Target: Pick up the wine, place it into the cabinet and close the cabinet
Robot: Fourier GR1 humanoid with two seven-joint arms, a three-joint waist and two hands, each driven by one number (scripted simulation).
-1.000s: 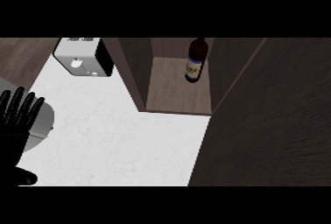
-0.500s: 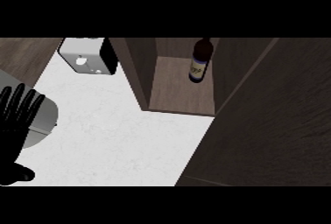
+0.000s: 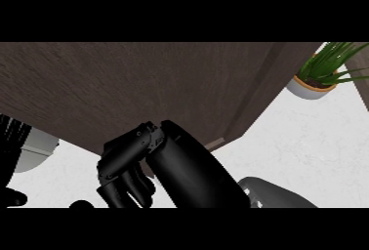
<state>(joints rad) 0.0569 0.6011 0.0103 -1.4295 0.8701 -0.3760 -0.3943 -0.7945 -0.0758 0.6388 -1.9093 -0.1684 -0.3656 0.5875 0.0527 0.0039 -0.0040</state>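
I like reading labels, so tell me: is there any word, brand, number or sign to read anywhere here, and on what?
None: no text shows.
Cabinet: plain dark wood grain, no lettering.
Potted plant: pot unmarked.
Right hand and left hand: plain black, no markings.
The wine bottle is out of sight.
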